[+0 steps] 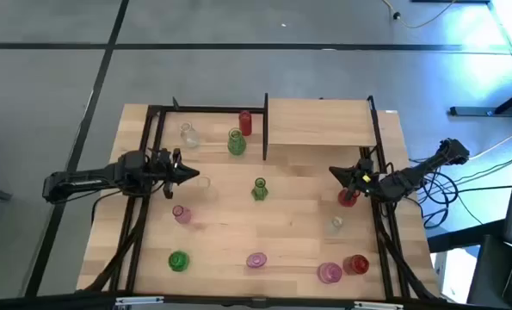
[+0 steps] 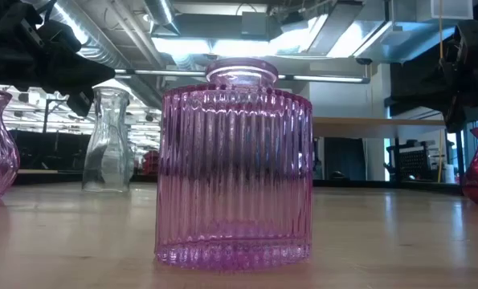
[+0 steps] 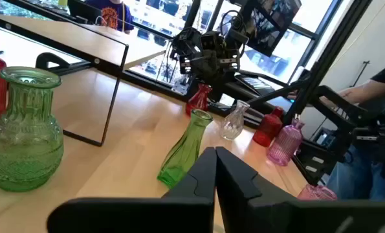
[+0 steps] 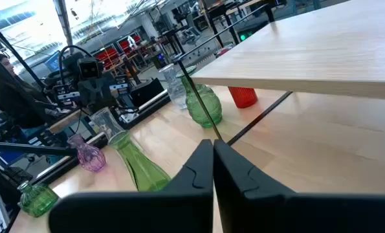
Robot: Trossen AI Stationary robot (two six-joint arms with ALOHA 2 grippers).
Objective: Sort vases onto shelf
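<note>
Glass vases stand spread over the wooden table. A red one [image 1: 244, 123], a bulbous green one [image 1: 236, 142] and a clear one [image 1: 187, 133] stand at the far left, inside the black frame. The shelf [image 1: 320, 122], a light-wood board, sits raised at the far right. A slender green vase [image 1: 260, 189] stands mid-table between my grippers. My left gripper [image 1: 195, 177] hovers shut, pointing toward it [image 3: 186, 152]. My right gripper [image 1: 333, 172] is shut too, pointing left, with a red vase [image 1: 348, 199] below its wrist. Neither gripper touches a vase.
More vases stand near the front edge: green [image 1: 178, 260], pink [image 1: 256, 259], pink [image 1: 329, 273], red [image 1: 356, 264]. A pink one [image 1: 181, 213] and a small clear one [image 1: 336, 224] stand farther in. Black frame posts [image 1: 266, 125] rise beside the shelf. A person [image 3: 380, 84] is beyond the table.
</note>
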